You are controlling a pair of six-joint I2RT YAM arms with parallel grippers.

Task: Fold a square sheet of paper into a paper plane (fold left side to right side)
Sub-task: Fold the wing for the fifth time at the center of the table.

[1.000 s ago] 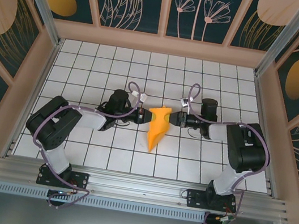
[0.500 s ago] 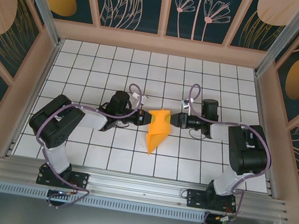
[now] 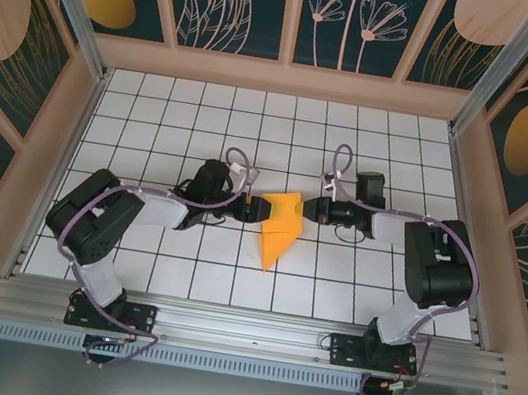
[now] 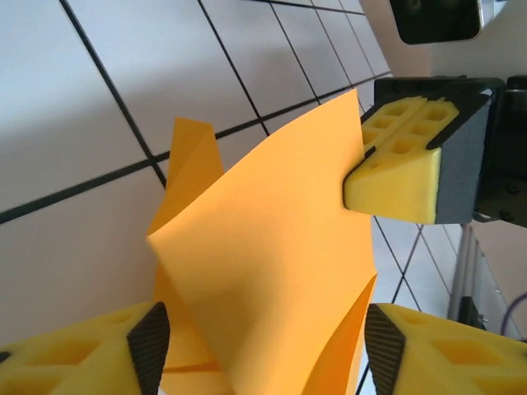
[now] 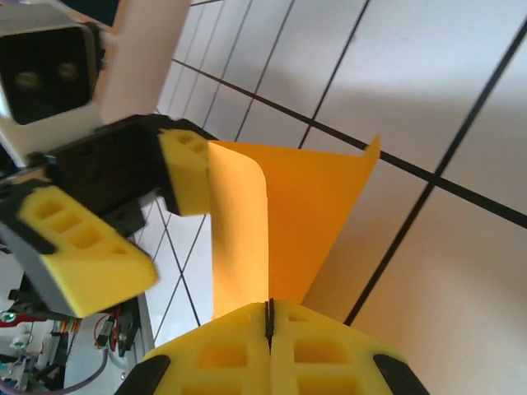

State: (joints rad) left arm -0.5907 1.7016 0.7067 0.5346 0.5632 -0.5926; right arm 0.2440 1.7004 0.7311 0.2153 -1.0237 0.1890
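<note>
L gripper [image 3: 253, 209]: jaws well apart, released, clamping nothing. In the L wrist view we see both fingers [image 4: 86, 358] at the bottom corners, with the orange paper [image 3: 279, 228] rising up through the gap between them. From the R wrist view, one L pad [image 5: 188, 169] sits right at the paper's curled edge; we can't tell if it makes contact. The other L pad is clear of the sheet.

R gripper [image 3: 311, 208]: clenched on the paper. In the R wrist view the pads [image 5: 222, 354] are pressed together, no gap, and the orange sheet comes out of the seam between them. The L wrist view agrees: the closed R pads [image 4: 395, 177] pinch the sheet's edge near its upper corner.

Paper posn (top view): approx. mid-table over the white grid table [image 3: 188, 104], between the two grippers. It is partly folded. The wide end is twd the far side and it tapers to a pt twd the near edge. The wide end is lifted off the surface and bowed, with one flap curling over. The narrow end hangs clear of the tiles.
</note>
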